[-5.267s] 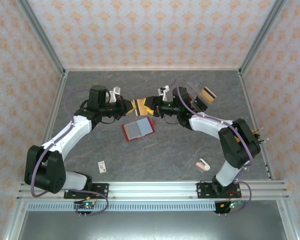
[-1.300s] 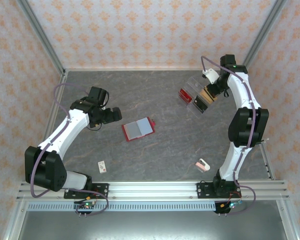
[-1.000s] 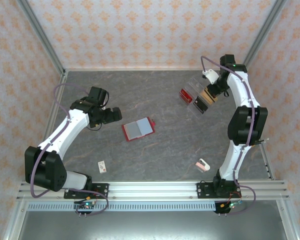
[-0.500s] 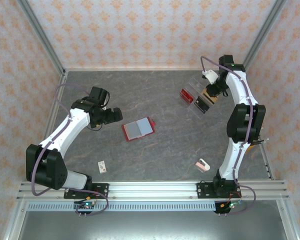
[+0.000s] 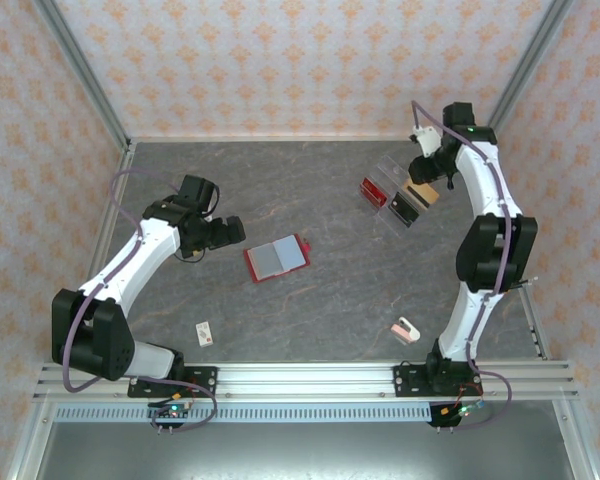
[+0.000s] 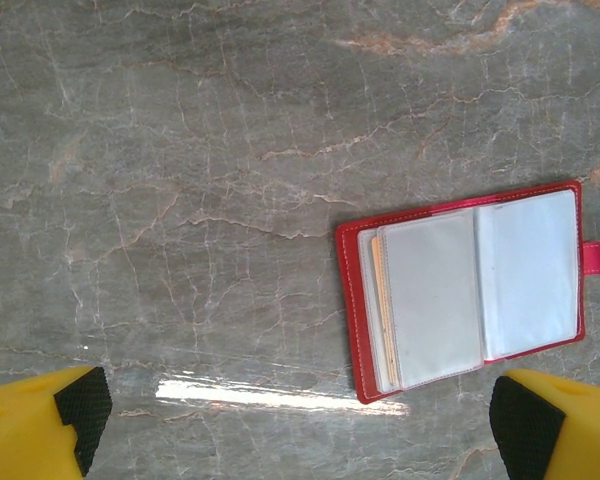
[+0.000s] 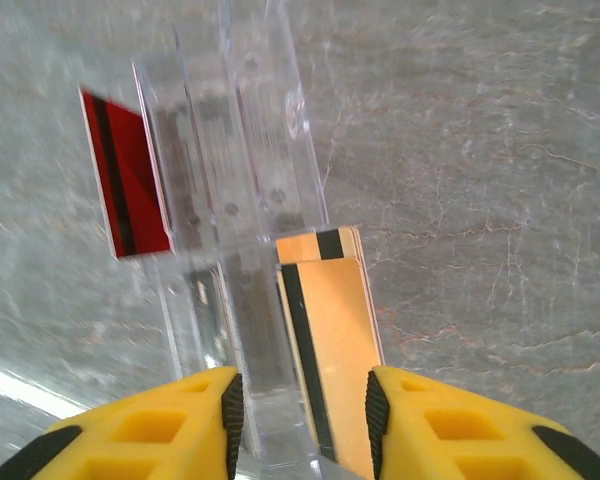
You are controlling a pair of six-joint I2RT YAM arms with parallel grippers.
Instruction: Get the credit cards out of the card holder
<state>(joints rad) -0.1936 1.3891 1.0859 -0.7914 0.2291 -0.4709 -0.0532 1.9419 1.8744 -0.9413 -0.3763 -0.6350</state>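
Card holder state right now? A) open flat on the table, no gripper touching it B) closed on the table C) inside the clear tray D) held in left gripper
A: the card holder lies open on the table, apart from the wide-open left gripper.

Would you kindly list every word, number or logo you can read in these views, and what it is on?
None can be read.
The tan credit cards show only dark stripes.
The card holder has blank-looking pockets.
The small white card bears a red mark too small to read.
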